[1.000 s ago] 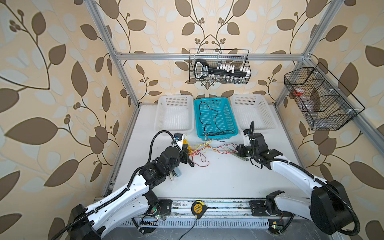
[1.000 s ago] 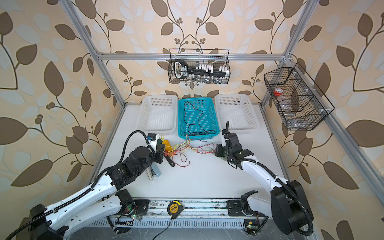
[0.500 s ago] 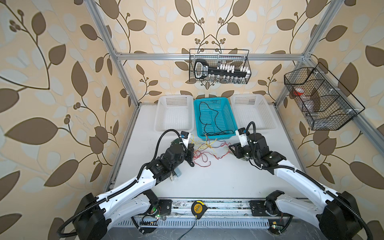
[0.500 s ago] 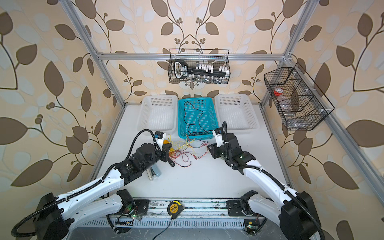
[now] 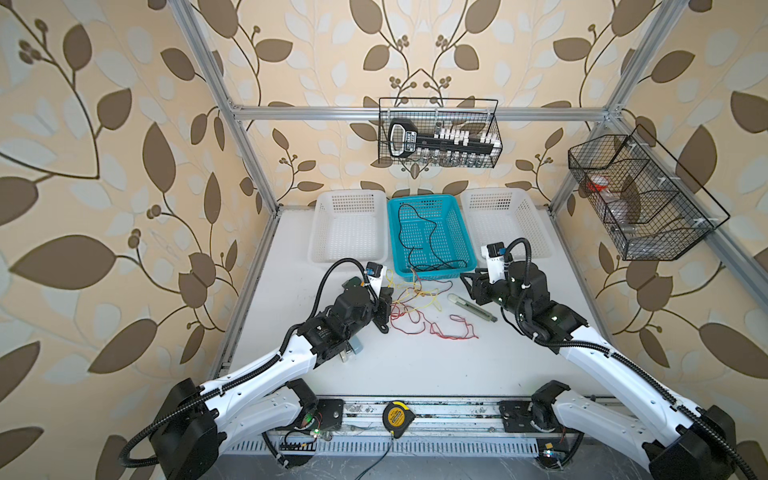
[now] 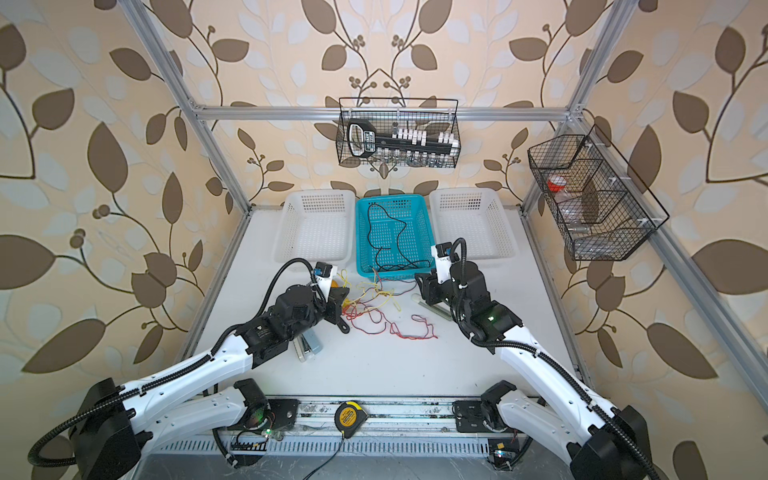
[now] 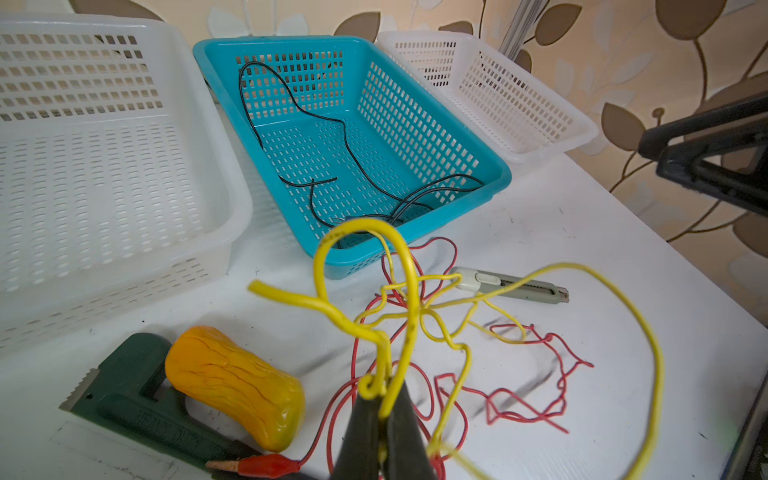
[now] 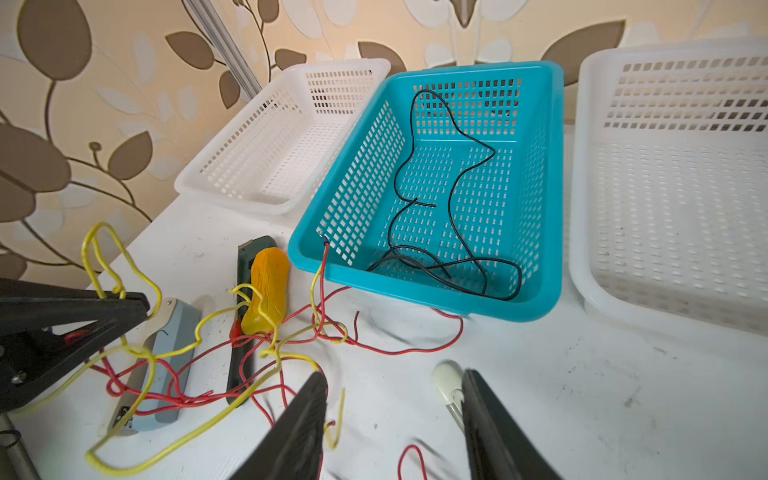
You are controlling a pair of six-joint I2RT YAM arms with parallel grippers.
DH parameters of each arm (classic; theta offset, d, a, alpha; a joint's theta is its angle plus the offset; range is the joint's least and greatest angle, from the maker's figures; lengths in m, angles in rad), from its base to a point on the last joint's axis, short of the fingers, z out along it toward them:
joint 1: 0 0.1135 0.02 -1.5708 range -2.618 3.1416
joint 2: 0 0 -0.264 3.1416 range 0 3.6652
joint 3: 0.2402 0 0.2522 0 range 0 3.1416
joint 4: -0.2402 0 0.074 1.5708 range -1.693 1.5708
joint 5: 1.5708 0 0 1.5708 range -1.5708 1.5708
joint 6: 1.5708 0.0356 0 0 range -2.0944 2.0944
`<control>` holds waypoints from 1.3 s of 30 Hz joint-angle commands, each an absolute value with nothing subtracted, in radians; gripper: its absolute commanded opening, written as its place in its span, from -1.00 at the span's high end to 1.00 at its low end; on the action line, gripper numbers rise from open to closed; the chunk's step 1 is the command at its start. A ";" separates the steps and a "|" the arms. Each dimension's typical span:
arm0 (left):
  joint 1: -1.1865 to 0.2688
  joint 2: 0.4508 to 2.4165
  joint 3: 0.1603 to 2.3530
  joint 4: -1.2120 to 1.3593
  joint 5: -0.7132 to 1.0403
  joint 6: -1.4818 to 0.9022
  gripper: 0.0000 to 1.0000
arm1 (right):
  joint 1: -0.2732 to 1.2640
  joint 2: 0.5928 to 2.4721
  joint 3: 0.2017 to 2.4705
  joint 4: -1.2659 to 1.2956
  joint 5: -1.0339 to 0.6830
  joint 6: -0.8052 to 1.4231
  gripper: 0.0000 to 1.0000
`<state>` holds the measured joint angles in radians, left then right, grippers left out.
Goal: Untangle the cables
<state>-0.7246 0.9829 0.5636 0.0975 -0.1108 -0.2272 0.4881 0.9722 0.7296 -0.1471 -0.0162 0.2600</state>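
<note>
Evidently, yellow cable (image 7: 409, 291): you had it pinched and raised off the table (image 7: 623, 249), probably so its loops could pull free of the red cable (image 7: 503, 390) lying slack beneath.
Black cable (image 7: 345, 137): it lay alone in the blue basket (image 7: 505, 174), seemingly sorted already.
Left gripper (image 7: 384, 401): jaws were pressed together on the yellow cable.
Right gripper (image 8: 392, 374): jaws were spread partway, holding nothing, low over the table just beside the box cutter (image 8: 446, 382).

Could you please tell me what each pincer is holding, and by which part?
The left pincer is shut on the yellow cable, pinching it at a hooked bend. The right pincer stands open and holds nothing.
</note>
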 commanded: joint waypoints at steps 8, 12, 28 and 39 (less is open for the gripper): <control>-0.717 1.023 0.627 0.196 -0.078 -0.221 1.00 | 0.616 1.024 0.738 -0.052 -0.274 0.266 -0.06; -0.716 1.023 0.627 0.212 -0.072 -0.215 1.00 | 0.672 1.075 0.762 -0.089 -0.166 0.244 -0.06; -0.716 1.043 0.629 0.225 -0.075 -0.215 1.00 | 0.690 1.238 0.801 -0.259 -0.042 0.274 -0.07; -0.716 1.039 0.610 0.219 -0.111 -0.206 1.00 | 0.696 1.322 0.821 -0.273 -0.095 0.306 0.76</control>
